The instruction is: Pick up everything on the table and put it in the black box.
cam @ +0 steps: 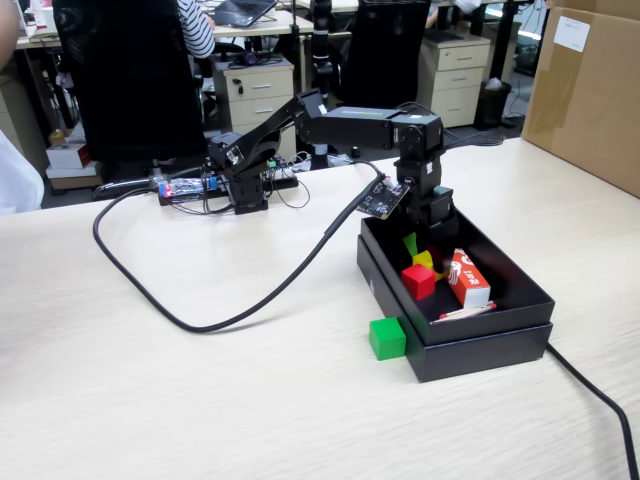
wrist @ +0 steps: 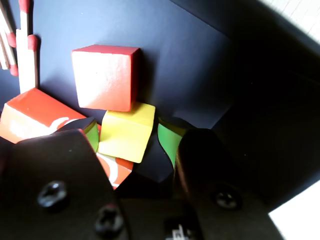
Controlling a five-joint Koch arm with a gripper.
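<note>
An office with chairs and drawer units lies behind a pale wood-grain bench (cam: 150, 400), where the arm reaches down into the far end of the black box (cam: 500, 335). In the wrist view the fingers (wrist: 132, 140) are spread around the yellow cube (wrist: 126, 131), their green-lined pads to either side of it and seemingly not pressing, so they read as open. The yellow cube sits on the box floor touching the red cube (wrist: 106, 76), with a red-and-white carton (wrist: 35, 117) just left and red-tipped sticks (wrist: 27, 55) beyond. Judging by this, the yellow cube is being let go; the arm should lift straight up with the fingers wide, so neither pad drags it or knocks its neighbour. Counted: one red cube and one yellow cube inside the box, one green cube (cam: 387, 338) outside on the bench against the box's near left corner, one carton, several sticks
</note>
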